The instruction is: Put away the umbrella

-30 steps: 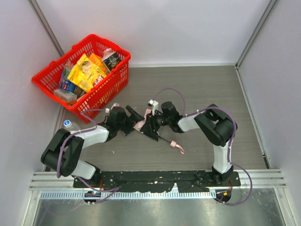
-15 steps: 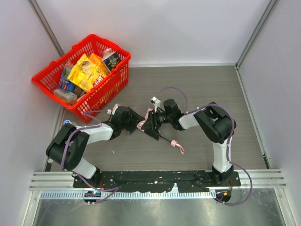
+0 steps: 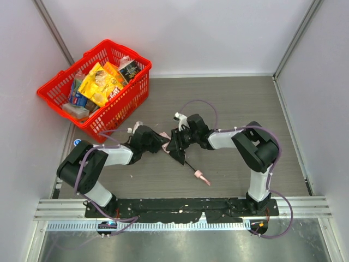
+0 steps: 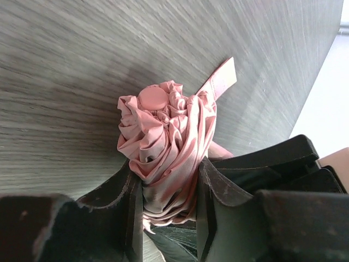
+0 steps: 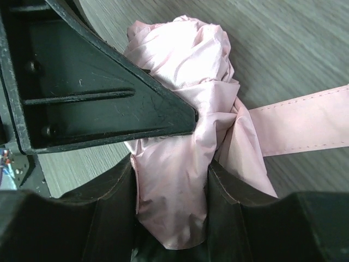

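Handle [image 3: 202, 177]: We find the small pink handle lying on the table [image 3: 245, 109], nearest to the arm bases and right of centre.
Shaft [image 3: 189, 165]: A thin black shaft runs from the handle up and to the left, to the point where the two grippers meet.
Umbrella [image 4: 163, 142]: The pale pink fabric is gathered into a crumpled bundle at mid-table between the two grippers. Its round end cap faces the left wrist camera.
Left gripper [image 4: 168, 177]: It pinches the bundle. Both fingers [image 4: 215, 188] press into the fabric, which bulges out beyond them.
Right gripper [image 5: 170, 177]: It pinches the same bundle from the opposite side. The fabric is squeezed between its two fingers [image 5: 109, 202].
Gripper spacing: In the right wrist view, one finger of the left gripper lies against the fabric just beyond the right gripper's fingers.
Strap [image 5: 305, 128]: A flat pink strap leaves the bundle and lies on the table.
Red basket [image 3: 117, 112]: It stands at the far left corner of the table, well apart from the umbrella, and holds assorted packets [image 3: 101, 82].
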Controlling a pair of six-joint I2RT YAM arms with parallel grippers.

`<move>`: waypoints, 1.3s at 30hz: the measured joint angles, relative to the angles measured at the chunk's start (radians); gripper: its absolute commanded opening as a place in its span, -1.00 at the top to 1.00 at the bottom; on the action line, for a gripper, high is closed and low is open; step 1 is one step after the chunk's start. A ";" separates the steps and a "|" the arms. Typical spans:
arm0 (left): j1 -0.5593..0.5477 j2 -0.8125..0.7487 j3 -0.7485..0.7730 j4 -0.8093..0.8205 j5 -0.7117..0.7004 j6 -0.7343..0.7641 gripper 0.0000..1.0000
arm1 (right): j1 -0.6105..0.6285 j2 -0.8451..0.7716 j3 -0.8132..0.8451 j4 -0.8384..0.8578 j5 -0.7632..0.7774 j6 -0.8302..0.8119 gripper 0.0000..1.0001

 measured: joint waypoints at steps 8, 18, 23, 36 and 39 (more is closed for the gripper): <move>-0.013 0.004 0.006 -0.018 0.062 0.017 1.00 | 0.056 -0.201 -0.019 -0.262 0.231 -0.105 -0.50; -0.012 0.017 0.101 -0.204 0.101 0.014 1.00 | 0.261 -0.217 0.063 -0.329 0.596 -0.249 -0.55; -0.003 0.016 0.126 -0.273 0.116 0.010 1.00 | 0.312 -0.129 0.096 -0.307 0.712 -0.268 -0.44; 0.010 0.008 0.130 -0.310 0.107 -0.016 1.00 | 0.323 -0.094 0.045 -0.215 0.809 -0.248 -0.43; 0.008 0.008 0.130 -0.309 0.111 -0.016 1.00 | 0.323 -0.081 0.014 -0.180 0.795 -0.230 -0.41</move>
